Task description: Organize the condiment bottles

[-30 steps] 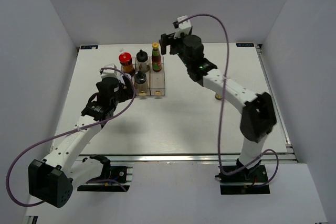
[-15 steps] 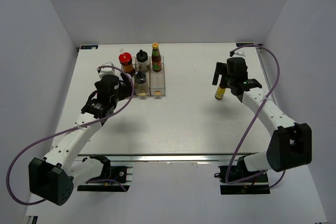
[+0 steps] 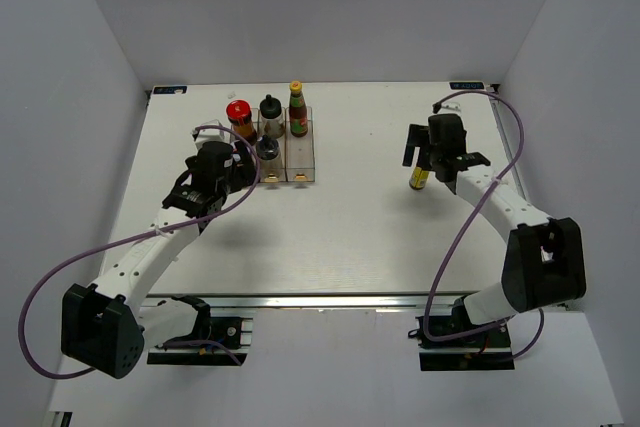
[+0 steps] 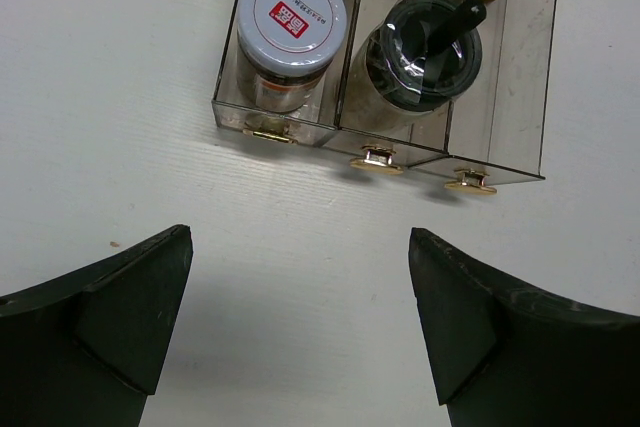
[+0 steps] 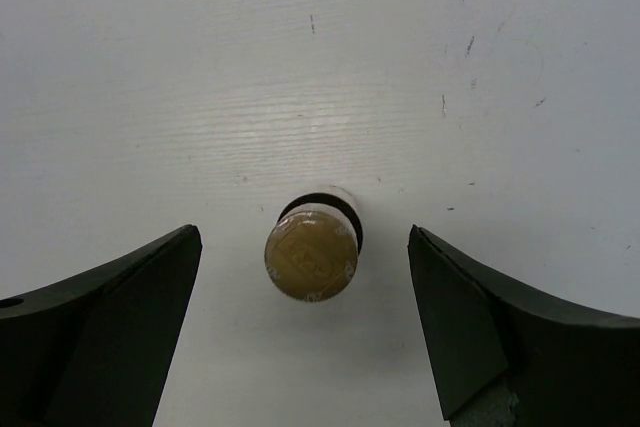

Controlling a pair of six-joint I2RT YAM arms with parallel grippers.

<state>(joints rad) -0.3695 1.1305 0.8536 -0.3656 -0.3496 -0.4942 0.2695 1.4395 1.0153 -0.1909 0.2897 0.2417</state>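
The slim tan-capped bottle (image 5: 311, 257) stood upright on the right part of the table (image 3: 350, 237), its long axis vertical and its cap facing straight up. In the right wrist view only the cap and a dark rim below it showed. The right gripper (image 5: 303, 247) hung over the bottle with its fingers spread wide, one on each side, and touched nothing. Bare table lay all round the bottle, with the table's right edge not far beyond.

Well apart, at the far left-centre, the other bottles stood upright in the clear rack (image 3: 300, 162):
- a red-capped bottle (image 3: 238, 112)
- a black-capped jar (image 3: 270, 107) at the far end
- a yellow-capped bottle (image 3: 297, 107)
- a second black-capped jar (image 4: 420, 42) in the middle slot
- a white-lidded jar (image 4: 291, 15) in the left slot

The left gripper (image 4: 300, 237) sat just before the rack's near end, its fingers wide apart and holding nothing.

The left wrist view cut off the far bottles at its top edge. From above, the left arm hid the white-lidded jar.
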